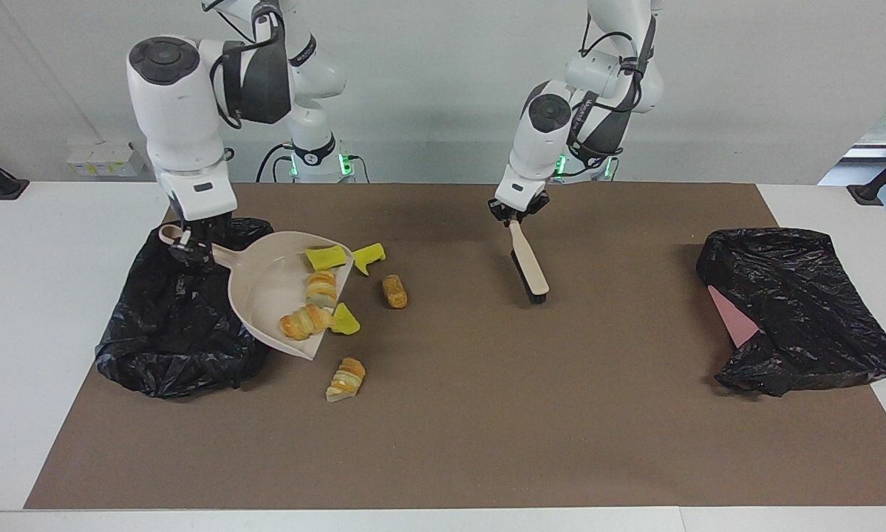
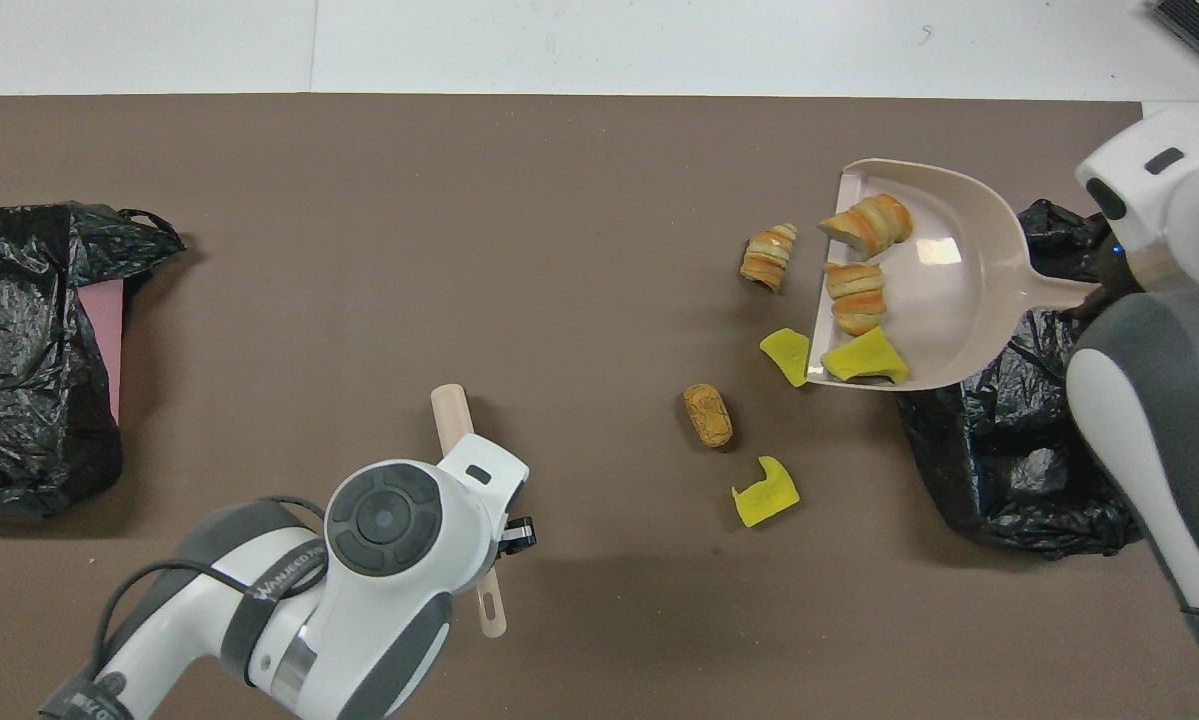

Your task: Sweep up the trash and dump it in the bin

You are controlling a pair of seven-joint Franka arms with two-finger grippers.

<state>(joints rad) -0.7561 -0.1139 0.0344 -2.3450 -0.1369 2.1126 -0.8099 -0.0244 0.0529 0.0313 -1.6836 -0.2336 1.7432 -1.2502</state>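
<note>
The right gripper [image 1: 191, 250] clenches the dustpan [image 1: 265, 292] handle over the black-lined bin [image 1: 169, 340]; tilted mouth-down, its croissant pieces [image 1: 306, 323] could slide back onto the surface [image 1: 443, 414]. The left gripper [image 1: 515, 213] grips the brush [image 1: 528, 267].

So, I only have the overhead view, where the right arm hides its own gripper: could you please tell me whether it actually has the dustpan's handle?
Observer: Yes. In the facing view the right gripper is shut on the handle of the dustpan, over the bin.
Operator: Thank you. Is the pan resting down or lifted?
Observer: Lifted and tilted: the handle end is higher, and the open lip is lower, toward the mat.
Operator: And how is the brush carried?
Observer: The left gripper is shut on the handle of the brush, which hangs slanted, bristle end down.
</note>
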